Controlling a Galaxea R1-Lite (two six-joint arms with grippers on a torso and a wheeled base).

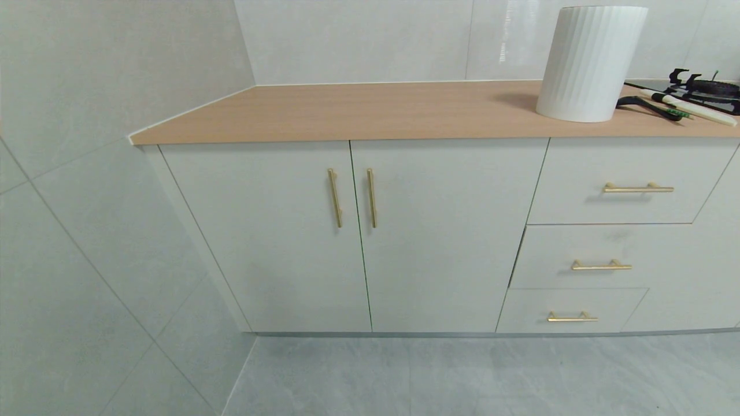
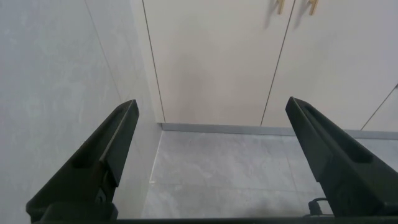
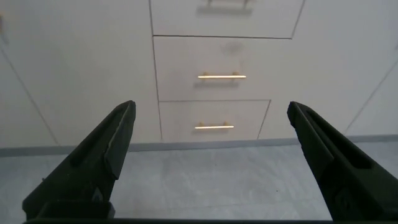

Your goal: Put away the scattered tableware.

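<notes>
The wooden tabletop [image 1: 370, 110] runs across the upper half of the head view, and over at the upper right a tall white ribbed container [image 1: 589, 63] stands upright on it. Just to the right of that container lie the pieces to be put away: a black utensil [image 1: 639, 104] and a long white utensil [image 1: 702, 111], both flat on the tabletop and close together. What kind of utensils they are cannot be told. Behind them, hard against the right edge of the frame, sits a black stove grate [image 1: 708, 86].

Below the tabletop, two cupboard doors [image 1: 266, 242] fill the middle of the frame, with their gold handles [image 1: 335, 198] side by side at the centre. To the right is a stack of three drawers [image 1: 624, 167], each with a gold bar handle. Grey floor [image 1: 462, 375] fills the bottom of the frame, and a tiled wall [image 1: 87, 173] takes up the left.

Down low, the left gripper [image 2: 211, 104] hangs over the floor near the corner where the wall meets the cupboard. Its fingers [image 2: 106, 155] are spread wide with nothing between them. The right gripper [image 3: 210, 106] faces the drawers, and its fingers [image 3: 99, 155] are also spread wide and hold nothing. Both grippers are well apart from the utensils up on the tabletop.
</notes>
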